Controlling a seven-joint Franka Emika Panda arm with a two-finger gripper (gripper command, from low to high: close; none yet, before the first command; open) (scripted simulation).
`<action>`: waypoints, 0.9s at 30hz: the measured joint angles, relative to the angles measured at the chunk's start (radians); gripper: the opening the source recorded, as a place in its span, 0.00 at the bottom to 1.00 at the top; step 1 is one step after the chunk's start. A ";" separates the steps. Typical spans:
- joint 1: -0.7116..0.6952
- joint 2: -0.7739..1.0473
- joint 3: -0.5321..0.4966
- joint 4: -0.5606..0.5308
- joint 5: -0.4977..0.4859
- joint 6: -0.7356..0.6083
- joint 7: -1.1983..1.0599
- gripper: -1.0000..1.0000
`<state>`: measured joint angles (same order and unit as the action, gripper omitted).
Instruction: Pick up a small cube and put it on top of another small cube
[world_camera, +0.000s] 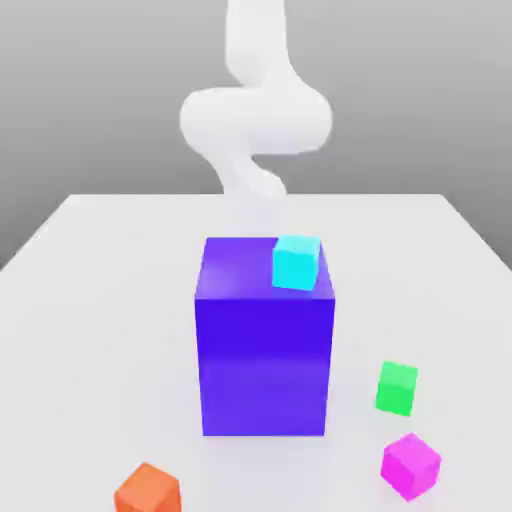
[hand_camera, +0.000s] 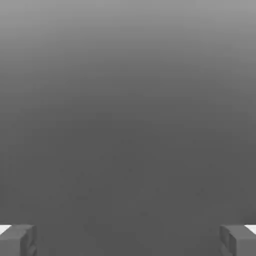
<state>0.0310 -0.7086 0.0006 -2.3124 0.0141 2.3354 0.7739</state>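
Tall purple block between the arm and the loose cubes

A tall purple block stands mid-table with 1 cyan cube on its top corner, directly in front of the white arm, which rises behind it and curls. The gripper is spread wide, 2 grey fingertips far apart, holding nothing. Beyond the block from the arm lie 3 small cubes: the magenta-pink cube, 1 green cube near it, 1 orange cube well apart.

Orange cube cut by exterior view's bottom edge; fingers cropped at hand view's corners.
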 joint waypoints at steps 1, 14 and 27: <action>0.013 0.039 0.001 -0.005 0.006 0.015 -0.011 0.50; 0.138 0.514 0.057 -0.069 0.052 0.199 -0.127 0.50; 0.259 0.985 0.092 -0.126 -0.073 0.391 -0.115 0.50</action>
<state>0.2899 0.2767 0.0923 -2.4388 -0.0592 2.7263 0.6587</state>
